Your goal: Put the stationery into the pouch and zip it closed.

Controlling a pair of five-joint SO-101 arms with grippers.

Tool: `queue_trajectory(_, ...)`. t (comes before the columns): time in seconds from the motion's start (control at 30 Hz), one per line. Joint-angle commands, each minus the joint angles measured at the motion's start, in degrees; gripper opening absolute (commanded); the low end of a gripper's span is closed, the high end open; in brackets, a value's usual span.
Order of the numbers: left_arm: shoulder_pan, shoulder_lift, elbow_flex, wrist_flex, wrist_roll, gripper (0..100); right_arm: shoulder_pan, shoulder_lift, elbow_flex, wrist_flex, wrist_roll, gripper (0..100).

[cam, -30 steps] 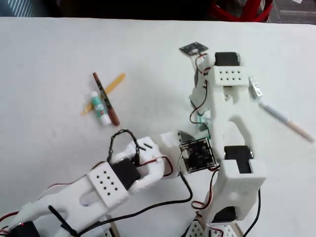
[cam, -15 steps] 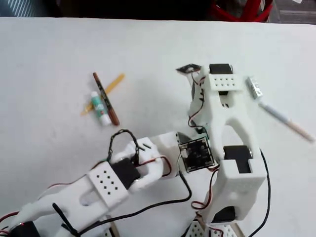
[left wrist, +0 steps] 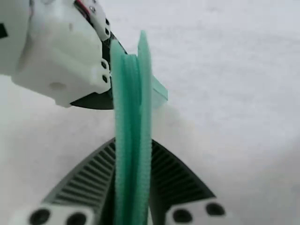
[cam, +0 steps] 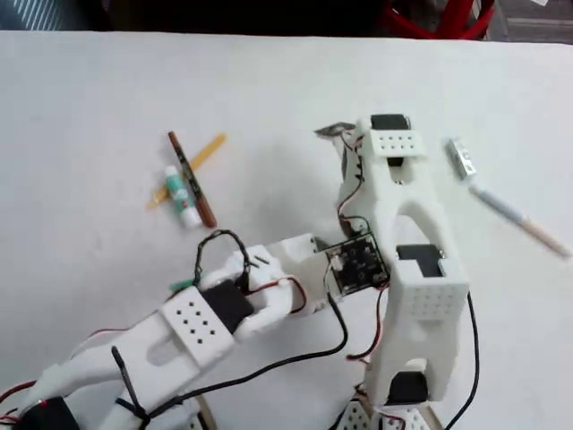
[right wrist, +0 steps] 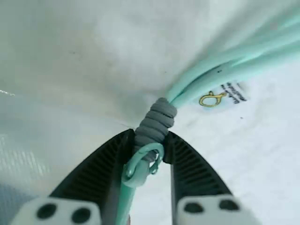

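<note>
Looking like the right claw (right wrist: 147,137) is clamped on the zip pull (right wrist: 157,117); left claw (left wrist: 132,144) pinches the pouch (left wrist: 131,84) edge; zip runs away from the right claw; glue stick (cam: 182,196) lies well apart.

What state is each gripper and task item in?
Left gripper: shut on pouch.
Right gripper: shut on zipper pull.
Pouch: held by both; zip state unclear.
Brown pen: loose on table.
Yellow pencil: loose on table.
Glue stick: loose on table.
Pale pen: loose on table.
</note>
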Motion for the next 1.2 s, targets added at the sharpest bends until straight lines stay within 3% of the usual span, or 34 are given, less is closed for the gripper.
queue_trajectory(0.0, 0.31, -0.40, 0.53, -1.05, -0.70, 2, 3.30, 0.04, -3.08, 0.92, 0.53, 1.8)
queue_trajectory(0.17, 0.31, -0.40, 0.53, -1.14, -0.70, 2, 3.82, -4.18, -3.34, 0.75, -0.18, 1.9)
queue_trajectory(0.33, 0.40, -0.40, 0.53, -1.58, -0.70, 3, 4.09, -8.48, -3.34, -1.98, -6.86, 1.9)
queue_trajectory(0.5, 0.48, -0.31, 4.04, -7.47, 0.35, 18, 3.56, -12.35, -2.81, -1.98, -10.11, 1.9)
queue_trajectory(0.7, 0.22, 0.57, 3.96, -10.99, -0.53, 15, 2.77, -11.30, -2.81, -2.07, -10.64, 1.9)
queue_trajectory(0.83, 0.13, 11.12, -2.64, -7.56, -0.62, 15, 3.12, -10.59, -2.81, -1.80, -10.64, 1.9)
queue_trajectory(1.0, -1.01, 30.29, -18.90, 1.76, -4.22, 2, 3.82, -12.35, -2.81, -1.80, -10.64, 1.9)
queue_trajectory(1.17, -1.01, 34.15, -22.95, 5.54, -4.40, 2, 6.64, -14.11, -3.25, -2.24, -11.78, 1.9)
